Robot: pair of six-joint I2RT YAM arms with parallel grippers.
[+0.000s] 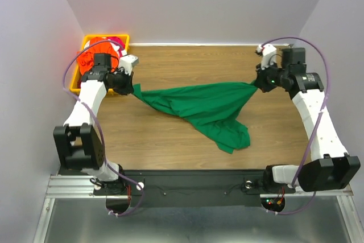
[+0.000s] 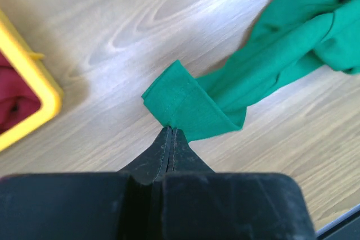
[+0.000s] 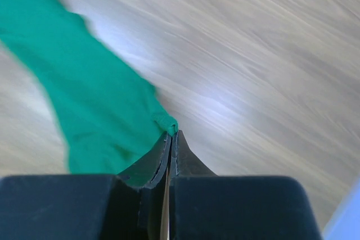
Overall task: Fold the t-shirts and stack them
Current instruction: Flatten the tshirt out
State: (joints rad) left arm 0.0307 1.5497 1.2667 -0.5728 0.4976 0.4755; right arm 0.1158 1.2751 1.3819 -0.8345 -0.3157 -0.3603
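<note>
**Table** (image 1: 187, 64): pale wood-grain top with a light sheen, running wall to wall.

**Walls** (image 1: 187, 4): plain grey-lilac panels on three sides (left, back, right), meeting the table at its edges.

**Rail** (image 1: 187, 189): aluminium, along the near edge, with both arm bases mounted on it. Below it lies dull sheet metal.

**Bin** (image 1: 108, 36): yellow plastic, in the far left corner of the table against the walls. It holds the orange shirt (image 1: 101, 46), bunched up, and the pink shirt (image 1: 118, 41) (only a scrap shows at the far side).

**Green shirt** (image 1: 199, 106): mid-table, well apart from the other two shirts and strung between the two grippers. Its far edge is drawn into a line from left to right. The rest sags toward the near side and ends in a crumpled point lying on the wood.

**Left gripper** (image 1: 135, 90): just beside the bin. Its jaws are pressed together on a hemmed fold at the shirt's left end.

**Right gripper** (image 1: 254, 83): toward the far right of the table. Its jaws are pinched fully closed on the tip of the shirt's right end (cloth caught between the fingers).

**Cables** (image 1: 71, 72): purple, looped along each arm.
</note>
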